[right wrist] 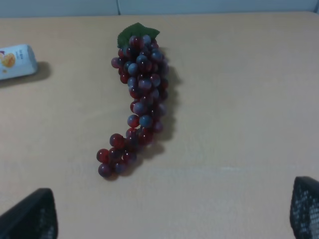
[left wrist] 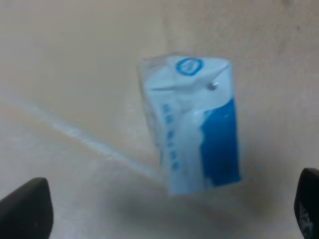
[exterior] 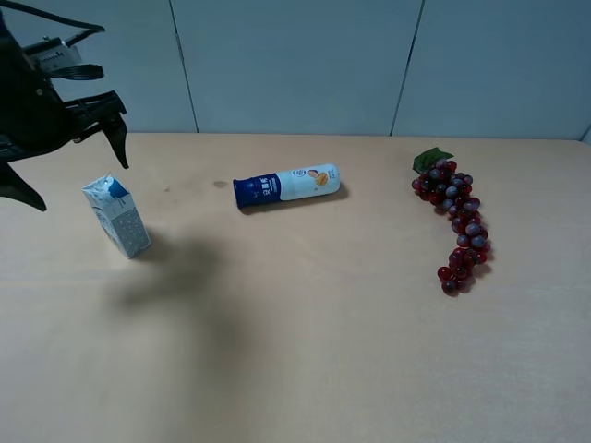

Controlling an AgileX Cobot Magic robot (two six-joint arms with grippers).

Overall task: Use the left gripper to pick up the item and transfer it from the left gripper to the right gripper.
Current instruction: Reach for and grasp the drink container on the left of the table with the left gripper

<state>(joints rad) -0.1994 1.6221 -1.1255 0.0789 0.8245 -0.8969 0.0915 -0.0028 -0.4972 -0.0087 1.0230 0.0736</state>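
Three objects are on one tan table [exterior: 323, 351]: one small white-and-blue drink carton [exterior: 116, 217], one white-and-blue bottle [exterior: 286, 186], and one bunch of red-purple grapes [exterior: 457, 221]. The bunch carries a single patch of green leaf [exterior: 430, 159]. Its berries are too many and too tightly packed to count. Two robot claws appear, the left claw [exterior: 83, 185] and the right claw [right wrist: 168, 211], each showing two black fingers.
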